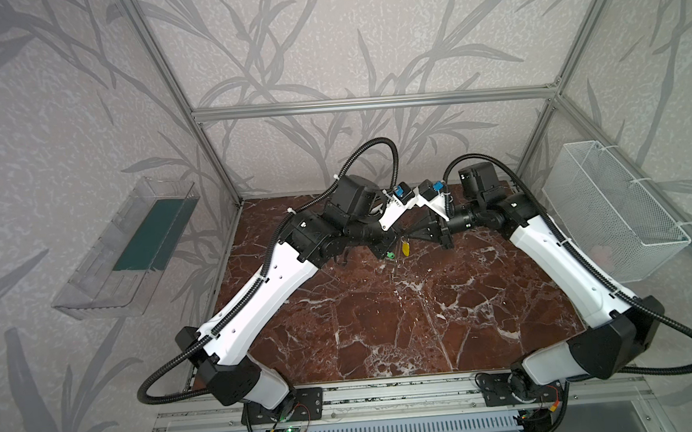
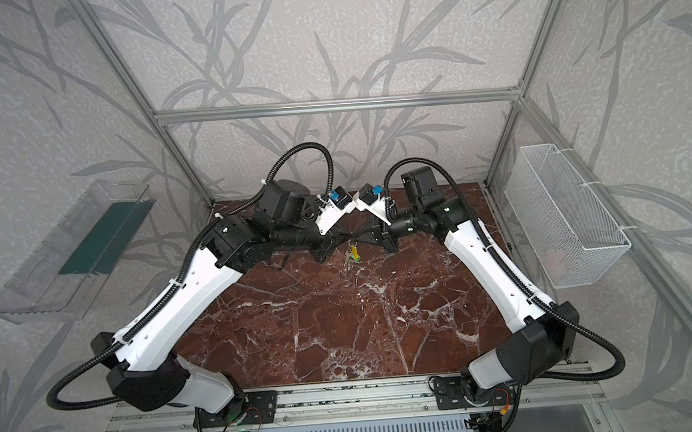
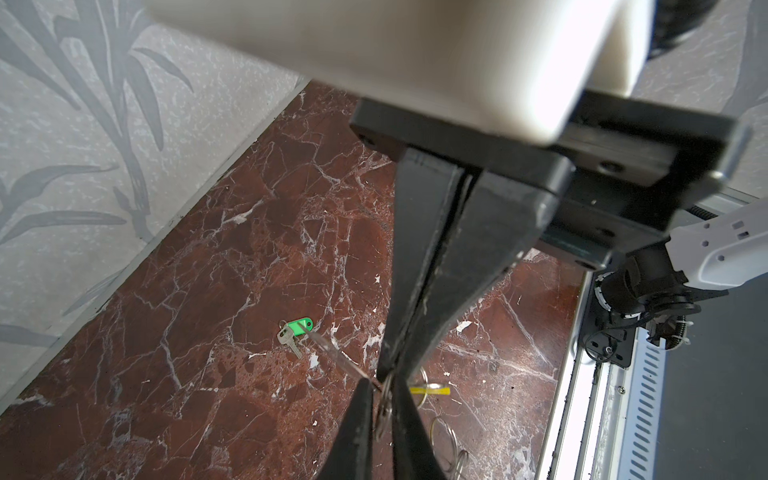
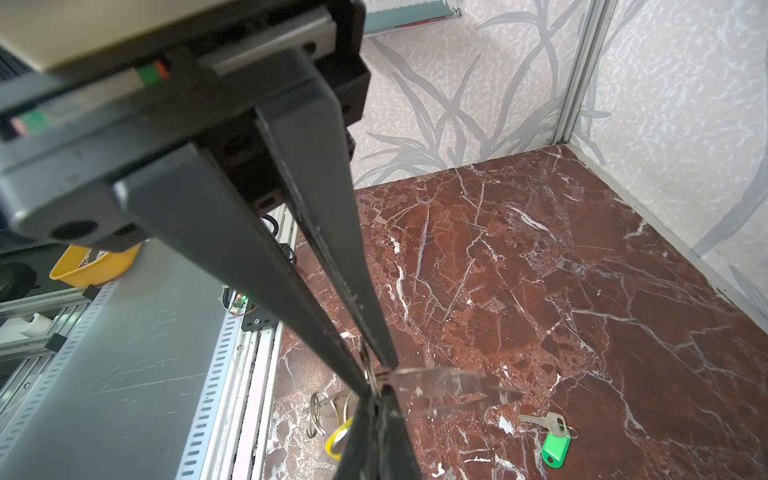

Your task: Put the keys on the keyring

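the left tool [image 3: 390,369] is closest, and its two black fingers are pressed together with only a thin line between them. the right tool [image 4: 380,370] comes at it from the other way, tip to tip, and its fingers are pinched together too. right where the tips meet is one end of the keyring [image 4: 449,386], a flat grey metal plate. it sticks out sideways in the air, up off the bench [image 1: 385,327]. i cannot tell which tool truly grips the keyring, as both tips press at the same spot. a small wire loop [image 4: 370,376] is caught there as well. the yellow tag [image 3: 430,390] hangs just under the held end of the keyring; its key is hard to make out. thin wire rings [image 3: 444,438] show near that end too. the key with the green tag [image 4: 555,442] lies flat on the bench, down near the free end of the keyring and not touching it.
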Controlling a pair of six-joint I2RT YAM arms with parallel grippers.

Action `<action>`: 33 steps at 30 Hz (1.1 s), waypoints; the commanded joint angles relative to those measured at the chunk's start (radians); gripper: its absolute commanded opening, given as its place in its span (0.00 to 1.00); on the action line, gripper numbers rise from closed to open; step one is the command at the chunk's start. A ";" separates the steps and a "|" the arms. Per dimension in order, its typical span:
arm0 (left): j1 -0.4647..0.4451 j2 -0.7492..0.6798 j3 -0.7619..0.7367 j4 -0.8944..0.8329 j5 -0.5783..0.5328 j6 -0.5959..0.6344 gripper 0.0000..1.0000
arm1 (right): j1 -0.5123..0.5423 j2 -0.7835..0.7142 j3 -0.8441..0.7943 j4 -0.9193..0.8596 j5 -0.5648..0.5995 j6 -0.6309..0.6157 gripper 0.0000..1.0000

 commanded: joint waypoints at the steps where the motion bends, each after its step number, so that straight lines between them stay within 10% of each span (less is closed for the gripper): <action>1: -0.004 0.019 0.026 -0.039 0.023 0.019 0.08 | 0.003 -0.024 0.005 0.058 -0.044 0.018 0.00; 22: -0.003 -0.182 -0.352 0.421 -0.058 -0.107 0.00 | 0.003 -0.105 -0.180 0.383 0.023 0.273 0.00; 33: 0.007 -0.302 -0.555 0.727 -0.063 -0.197 0.00 | 0.003 -0.219 -0.335 0.576 0.141 0.453 0.32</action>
